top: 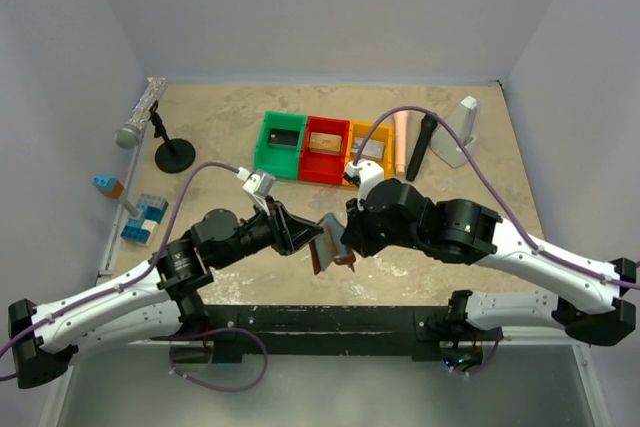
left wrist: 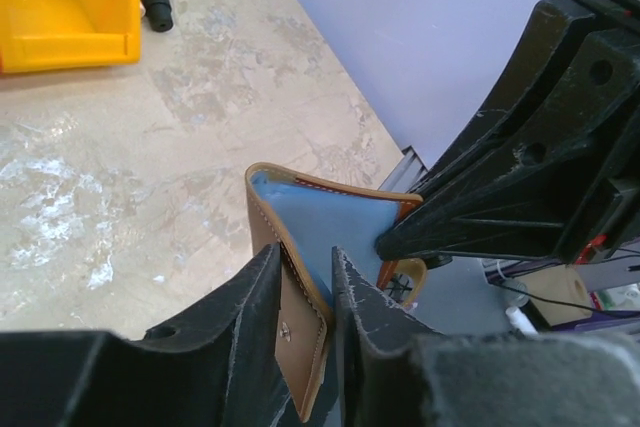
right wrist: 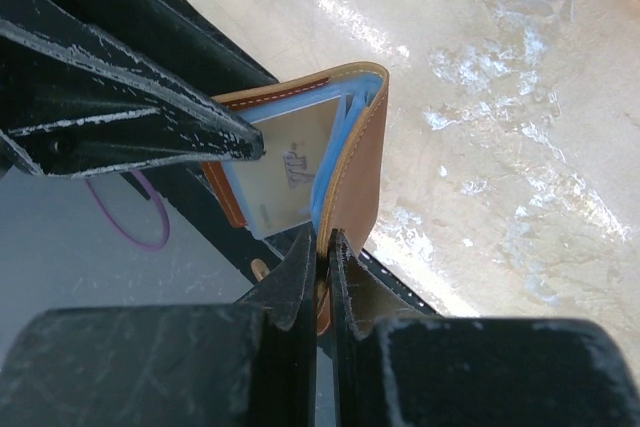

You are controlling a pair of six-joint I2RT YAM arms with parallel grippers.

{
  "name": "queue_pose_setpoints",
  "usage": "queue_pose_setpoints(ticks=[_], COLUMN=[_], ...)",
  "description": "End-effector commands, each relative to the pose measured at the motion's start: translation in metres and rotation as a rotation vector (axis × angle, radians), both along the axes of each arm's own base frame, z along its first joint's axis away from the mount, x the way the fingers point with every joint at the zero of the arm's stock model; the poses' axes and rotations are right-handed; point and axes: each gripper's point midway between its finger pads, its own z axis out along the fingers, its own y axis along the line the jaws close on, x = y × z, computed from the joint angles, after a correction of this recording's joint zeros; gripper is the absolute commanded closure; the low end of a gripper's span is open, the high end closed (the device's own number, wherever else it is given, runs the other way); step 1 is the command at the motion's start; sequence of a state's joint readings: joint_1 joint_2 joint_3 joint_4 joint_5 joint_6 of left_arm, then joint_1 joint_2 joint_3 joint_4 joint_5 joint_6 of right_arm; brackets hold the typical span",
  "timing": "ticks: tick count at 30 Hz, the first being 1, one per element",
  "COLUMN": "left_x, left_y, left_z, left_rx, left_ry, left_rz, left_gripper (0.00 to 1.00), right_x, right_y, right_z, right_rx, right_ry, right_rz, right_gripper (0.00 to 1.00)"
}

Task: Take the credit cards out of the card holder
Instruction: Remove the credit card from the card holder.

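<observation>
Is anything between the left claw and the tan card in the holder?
Nothing loose. The left claw straddles the card holder's side panel, and in the right wrist view one fingertip lies against the tan card, which sits tucked in its grey-blue pocket.

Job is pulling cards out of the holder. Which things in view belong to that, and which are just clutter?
Job:
card holder, tan card in its pocket, left tool and right tool, only the right one gripping the holder.

Lying about:
green bin, red bin, yellow bin, microphone, toy blocks, black cylinder, pink tube, grey stand.
</observation>
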State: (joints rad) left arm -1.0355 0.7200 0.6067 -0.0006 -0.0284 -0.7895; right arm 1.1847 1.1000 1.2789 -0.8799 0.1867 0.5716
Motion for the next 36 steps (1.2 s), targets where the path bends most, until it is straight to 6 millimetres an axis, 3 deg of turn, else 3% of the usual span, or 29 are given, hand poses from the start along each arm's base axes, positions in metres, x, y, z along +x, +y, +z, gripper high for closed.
queue_pose_setpoints(ticks=[1,5,7,10,14,16,21,23,27,32,36], left_x=[0.0,0.002,0.002,0.002,0.005,0.009,0.015,0.017,0.022,0.031,0.042], left_y=[0.005,0.008,0.009,0.01,0.021,0.031,0.052,0.054,0.047,0.029,0.011], left_z=[-0.012,-0.018,-0.022,-0.025,-0.037,-0.044,-0.062,-0.069,-0.086,-0.116,-0.135], left_rx=[0.047,0.065,0.077,0.095,0.174,0.237,0.397,0.433,0.48,0.551,0.557], left_ry=[-0.006,-0.003,-0.004,-0.013,0.0,0.013,0.074,0.1,0.162,0.258,0.34], left_rz=[0.009,0.025,0.027,0.024,0.059,0.098,0.181,0.199,0.218,0.224,0.219], left_gripper=[0.71,0.7,0.77,1.0,1.0,1.0,1.0,1.0,1.0,1.0,1.0], right_x=[-0.001,-0.002,-0.004,-0.006,-0.005,-0.004,0.0,0.002,0.004,0.015,0.015], right_y=[0.007,0.008,0.008,0.009,0.002,-0.003,-0.019,-0.025,-0.029,-0.022,-0.011], right_z=[0.02,0.02,0.02,0.02,0.005,-0.003,-0.018,-0.021,-0.029,-0.046,-0.055], right_rx=[0.109,0.112,0.124,0.15,0.116,0.108,0.101,0.09,0.086,0.117,0.188], right_ry=[-0.029,-0.025,-0.026,-0.033,-0.022,-0.015,-0.013,-0.019,-0.032,-0.096,-0.105], right_rz=[0.011,0.015,0.025,0.042,0.03,0.018,-0.027,-0.042,-0.06,-0.06,-0.044], right_gripper=[1.0,1.0,1.0,1.0,1.0,0.9,0.53,0.48,0.47,0.47,0.52])
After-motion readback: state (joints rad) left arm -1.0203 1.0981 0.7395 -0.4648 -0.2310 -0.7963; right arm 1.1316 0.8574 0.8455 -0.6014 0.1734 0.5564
